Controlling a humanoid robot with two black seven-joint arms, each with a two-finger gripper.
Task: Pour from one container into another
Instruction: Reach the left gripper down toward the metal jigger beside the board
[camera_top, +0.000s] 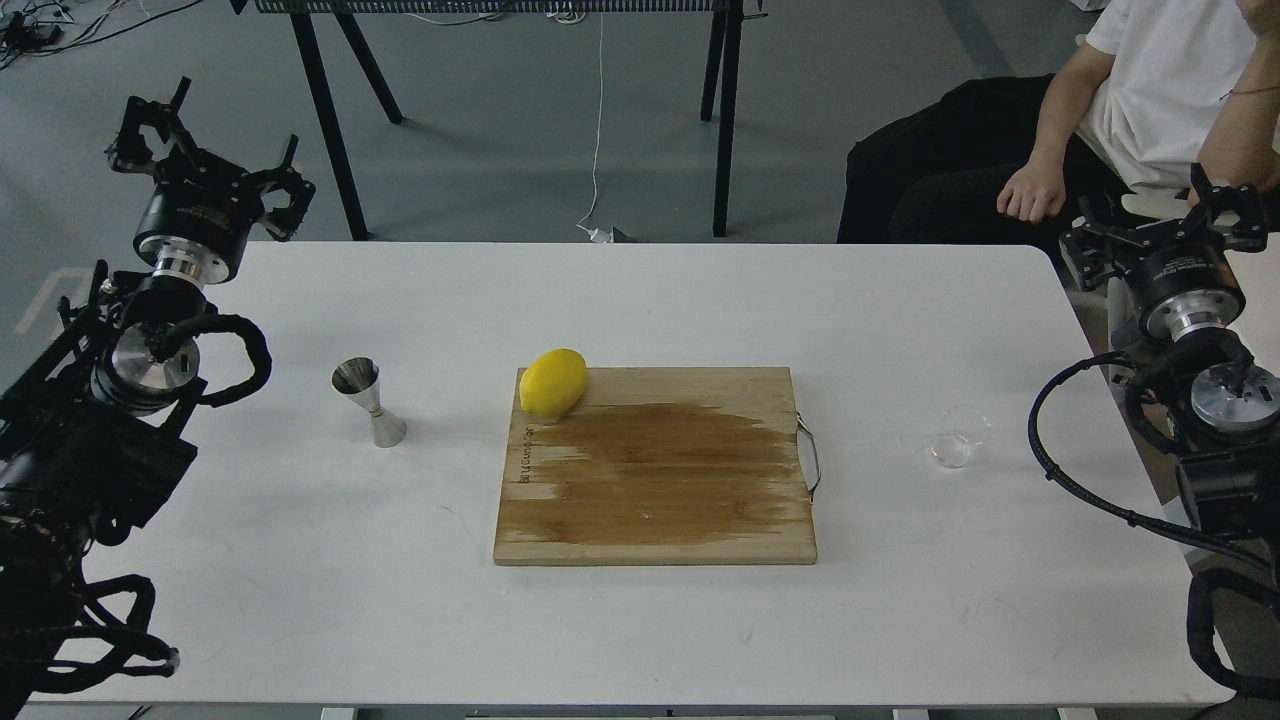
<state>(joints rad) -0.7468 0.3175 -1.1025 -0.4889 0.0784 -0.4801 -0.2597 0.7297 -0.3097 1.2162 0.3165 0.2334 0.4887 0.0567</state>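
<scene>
The small clear glass cup (953, 443) stands on the white table (640, 620) at the right, just past the cutting board's handle. The steel hourglass jigger (368, 400) stands upright at the left of the board. My left gripper (205, 150) hangs raised beyond the table's far left corner, fingers spread wide, holding nothing. My right gripper (1165, 225) is raised at the far right edge, well behind the glass cup, fingers spread and holding nothing. Neither gripper touches either container.
A wooden cutting board (655, 465) with a metal handle (812, 460) lies mid-table; a yellow lemon (553, 382) rests on its far left corner. A seated person (1120, 130) is beyond the far right corner. Black table legs (325, 110) stand behind.
</scene>
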